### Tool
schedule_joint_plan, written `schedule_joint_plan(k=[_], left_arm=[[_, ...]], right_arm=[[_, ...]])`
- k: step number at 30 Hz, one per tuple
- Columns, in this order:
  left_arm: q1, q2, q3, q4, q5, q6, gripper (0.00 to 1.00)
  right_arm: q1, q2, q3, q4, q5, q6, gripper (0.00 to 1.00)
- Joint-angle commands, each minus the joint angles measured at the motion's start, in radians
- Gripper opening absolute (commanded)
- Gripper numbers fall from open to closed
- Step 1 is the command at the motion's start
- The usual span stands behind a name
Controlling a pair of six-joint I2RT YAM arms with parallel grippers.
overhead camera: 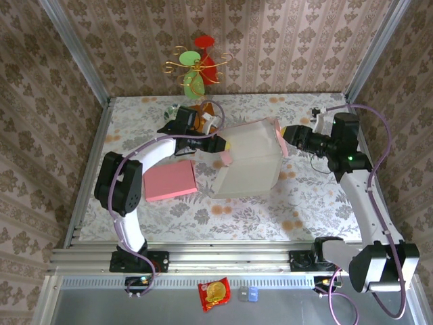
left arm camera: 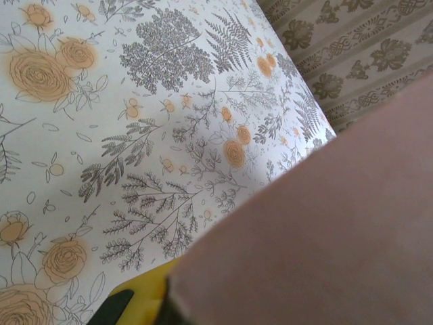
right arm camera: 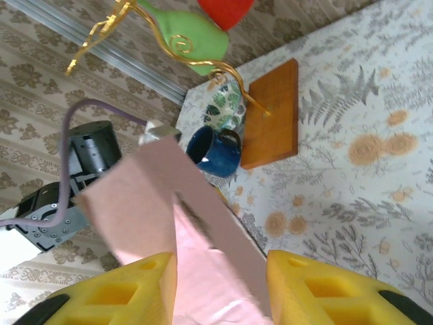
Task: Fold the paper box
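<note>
The half-formed pale pink paper box (overhead camera: 247,159) is held just right of the closed pink card box (overhead camera: 170,181). The left gripper (overhead camera: 222,145) is pinched on its left edge and the right gripper (overhead camera: 287,135) is opening at the right flap. Uneven pulling could tear the thin walls or slip a flap free.

Floral-patterned table (overhead camera: 298,196). Behind, left and right of table: walls (overhead camera: 270,40) in brown damask wallpaper. At table's rear corners: aluminium posts (overhead camera: 74,51). Along table's near edge: aluminium rail (overhead camera: 223,261). Even lighting.
</note>
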Motion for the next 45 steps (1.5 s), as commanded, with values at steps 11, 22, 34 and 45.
schedule_joint_plan(k=[11,22,34,45], left_arm=[[0.011,0.026,0.05,-0.031,0.059,0.003,0.0],[0.009,0.025,0.052,-0.032,0.059,-0.001,0.0],[0.005,0.015,0.046,-0.04,0.049,0.005,0.0],[0.002,0.011,0.05,-0.056,0.044,0.015,0.0]], right_arm=[[0.012,0.012,0.044,-0.061,0.015,-0.107,0.44],[0.045,0.069,0.092,-0.085,0.025,-0.151,0.41],[0.158,0.123,0.185,-0.212,0.236,-0.272,0.36],[0.267,0.154,0.239,-0.317,0.507,-0.378,0.41]])
